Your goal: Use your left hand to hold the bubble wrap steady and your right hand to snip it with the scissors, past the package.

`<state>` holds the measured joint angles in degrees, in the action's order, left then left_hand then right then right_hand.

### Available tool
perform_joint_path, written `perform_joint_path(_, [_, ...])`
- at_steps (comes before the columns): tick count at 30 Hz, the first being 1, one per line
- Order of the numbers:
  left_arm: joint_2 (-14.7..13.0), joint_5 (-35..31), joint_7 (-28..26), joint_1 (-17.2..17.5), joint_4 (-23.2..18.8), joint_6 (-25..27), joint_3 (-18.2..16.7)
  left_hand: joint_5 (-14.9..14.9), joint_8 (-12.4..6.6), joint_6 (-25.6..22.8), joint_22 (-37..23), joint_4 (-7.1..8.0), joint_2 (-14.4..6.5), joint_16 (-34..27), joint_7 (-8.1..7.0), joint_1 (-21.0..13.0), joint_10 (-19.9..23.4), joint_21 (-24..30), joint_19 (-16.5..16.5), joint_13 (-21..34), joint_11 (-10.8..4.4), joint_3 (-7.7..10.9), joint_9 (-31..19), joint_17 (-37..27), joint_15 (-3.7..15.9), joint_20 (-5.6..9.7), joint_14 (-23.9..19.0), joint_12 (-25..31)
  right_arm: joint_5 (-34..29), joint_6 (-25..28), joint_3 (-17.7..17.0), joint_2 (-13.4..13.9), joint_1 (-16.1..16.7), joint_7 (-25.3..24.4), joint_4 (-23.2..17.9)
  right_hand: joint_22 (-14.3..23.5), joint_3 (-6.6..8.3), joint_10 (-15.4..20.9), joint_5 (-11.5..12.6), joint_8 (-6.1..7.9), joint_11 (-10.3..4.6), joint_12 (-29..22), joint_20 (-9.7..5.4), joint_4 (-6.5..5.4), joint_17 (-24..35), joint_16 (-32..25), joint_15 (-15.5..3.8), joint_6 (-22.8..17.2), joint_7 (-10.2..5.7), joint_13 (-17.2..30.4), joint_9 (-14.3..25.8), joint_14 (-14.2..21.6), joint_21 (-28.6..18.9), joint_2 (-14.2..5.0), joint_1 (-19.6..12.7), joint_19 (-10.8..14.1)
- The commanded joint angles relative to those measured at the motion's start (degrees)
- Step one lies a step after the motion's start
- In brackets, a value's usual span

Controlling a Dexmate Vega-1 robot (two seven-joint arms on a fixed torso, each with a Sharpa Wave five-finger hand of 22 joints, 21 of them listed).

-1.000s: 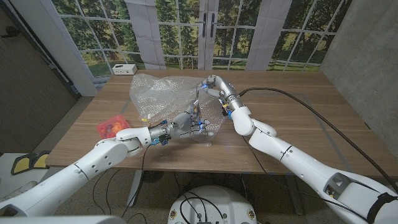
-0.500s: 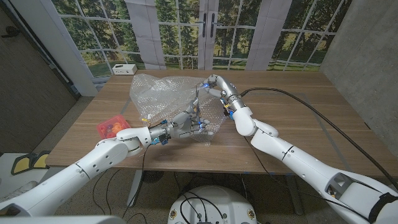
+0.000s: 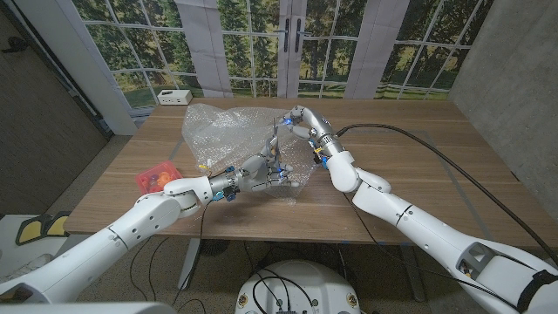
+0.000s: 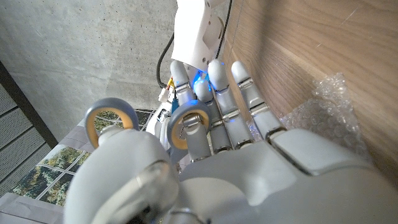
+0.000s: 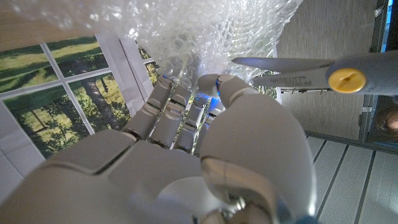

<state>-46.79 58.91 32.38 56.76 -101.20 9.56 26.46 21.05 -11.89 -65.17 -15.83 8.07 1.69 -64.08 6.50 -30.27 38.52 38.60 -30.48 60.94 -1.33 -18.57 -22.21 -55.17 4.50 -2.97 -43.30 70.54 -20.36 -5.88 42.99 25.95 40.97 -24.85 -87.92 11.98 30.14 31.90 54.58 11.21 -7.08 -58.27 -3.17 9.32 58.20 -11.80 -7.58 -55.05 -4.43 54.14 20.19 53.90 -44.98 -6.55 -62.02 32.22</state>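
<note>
A crumpled clear sheet of bubble wrap (image 3: 228, 131) lies mid-table, with its near edge bunched up at my left hand (image 3: 261, 171). That hand holds grey scissors with its fingers stretched out (image 4: 239, 93) toward my right arm, wrap (image 4: 323, 115) beside it. Just behind, my right hand (image 3: 295, 120) grips an edge of the wrap. In the right wrist view the scissors (image 5: 311, 73) have their blades parted against the wrap (image 5: 205, 31), above my right hand (image 5: 205, 143). I cannot make out the package inside the wrap.
A red object (image 3: 155, 178) lies near the table's left edge. A white box (image 3: 173, 97) stands at the back left corner. A black cable (image 3: 410, 144) runs over the bare wooden table (image 3: 418, 113) on the right.
My right hand with the wrap has shifted slightly. The left hand has stayed in place.
</note>
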Motion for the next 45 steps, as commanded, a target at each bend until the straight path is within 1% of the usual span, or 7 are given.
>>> perform_joint_path(1, [0.4, -0.1, 0.2, -0.4, 0.5, 0.6, 0.2, 0.0, -0.02, 0.5, -0.1, -0.06, -0.4, -0.3, 2.86, 0.0, 3.0, 0.2, 0.0, 0.1, -2.85, -0.34, 0.1, 0.2, 0.91, 0.06, -0.2, 0.2, -0.7, -2.7, 0.1, 0.3, -0.2, -0.3, 0.9, 0.1, 0.29, 2.4, -0.3, -0.01, -2.32, -0.8, -1.9, -0.13, 0.2, 0.0, -5.99, -0.3, -0.49, 7.5, 0.0, -0.5, -0.5, -0.23, 0.4, -0.7])
perform_joint_path(13, [0.4, 0.1, 0.0, 0.0, 0.4, 0.4, 0.0, 0.0, -0.09, 0.6, 0.0, -0.03, -0.5, -0.3, 2.9, 0.0, 3.2, 0.2, 0.0, -0.9, -3.0, -0.33, -0.1, 0.2, 0.91, 0.07, -0.2, -0.4, -1.4, -4.9, 0.0, 0.5, 0.2, -0.4, 1.0, -0.1, 0.25, 2.2, -0.5, 0.04, -2.61, -0.5, -2.06, -0.17, 0.4, 0.2, -6.0, -0.3, -0.88, 7.3, -0.2, -0.9, -1.3, -0.27, 0.6, -1.7])
perform_joint_path(32, [0.2, 0.4, 0.0, 0.0, 0.3, 0.8, -0.2, -0.1, -0.06, 0.6, 0.0, -0.03, -0.4, -0.2, 2.88, 0.1, 3.0, 0.2, 0.0, -0.4, -3.14, -0.37, 0.0, 0.4, 0.98, 0.1, -0.1, 0.0, -2.4, -6.3, -0.3, 0.3, 0.3, -0.9, 1.4, -0.4, 0.17, 2.1, -0.8, 0.09, -2.89, -0.5, -2.17, -0.18, 0.5, 0.2, -6.0, -0.4, -1.18, 7.2, -0.4, -1.2, -2.3, -0.33, 0.9, -2.7])
perform_joint_path(38, [0.4, 0.4, 0.0, -0.5, 0.8, 1.3, 0.0, -0.1, -0.05, 0.7, -0.1, -0.04, -0.4, -0.3, 2.85, 0.1, 2.9, 0.3, 0.1, -0.3, -3.04, -0.33, -0.1, 0.3, 0.98, 0.11, -0.2, 0.0, -3.1, -7.4, -0.1, 0.4, 0.2, -1.2, 1.6, -0.5, 0.19, 2.1, -0.9, 0.1, -2.92, -0.4, -2.29, -0.12, 0.6, 0.3, -6.01, -0.4, -1.42, 7.1, -0.5, -1.4, -2.7, -0.34, 0.9, -3.0])
perform_joint_path(39, [0.5, 0.4, 0.0, -0.5, 0.8, 1.3, 0.0, -0.1, -0.06, 0.6, -0.1, -0.05, -0.5, -0.3, 2.85, 0.1, 3.1, 0.3, 0.1, -0.7, -2.72, -0.32, 0.0, 0.4, 1.1, 0.09, -0.2, -0.2, -3.1, -7.5, -0.2, 0.4, 0.2, -1.2, 1.7, -0.5, 0.19, 2.1, -0.9, 0.09, -2.92, -0.5, -2.33, -0.11, 0.6, 0.3, -6.01, -0.4, -1.47, 7.1, -0.5, -1.4, -2.7, -0.33, 0.9, -3.0])
perform_joint_path(40, [0.5, 0.5, -2.6, 0.8, -0.4, 0.8, -0.7, -0.1, -0.08, 0.7, -0.2, -0.1, -0.4, -0.5, 2.89, 0.0, 2.8, 0.3, 0.1, -0.7, -2.74, -0.32, -0.1, -0.1, 1.07, 0.13, 0.0, -0.3, -3.4, -7.8, 0.0, 0.5, 0.1, -1.2, 1.7, -0.5, 0.19, 2.1, -0.9, 0.1, -2.93, -0.5, -2.34, -0.1, 0.6, 0.3, -6.01, -0.4, -1.46, 7.1, -0.5, -1.4, -2.8, -0.32, 0.9, -3.0])
perform_joint_path(45, [0.5, 0.5, -1.8, 0.4, 0.0, 0.9, -0.5, -0.1, 0.11, 1.0, -0.1, -0.22, -0.4, -0.3, 2.76, -0.2, 2.6, 0.3, 0.2, -0.9, -2.81, -0.24, 0.1, 0.4, 0.93, 0.08, 0.0, -0.5, -3.8, -8.6, 0.0, 0.7, 0.1, -1.0, 1.7, -0.6, 0.19, 2.4, -1.0, 0.16, -3.01, -0.5, -2.38, -0.05, 0.7, 0.2, -6.02, -0.6, -1.55, 7.0, -0.6, -1.5, -3.1, -0.27, 1.0, -3.2])
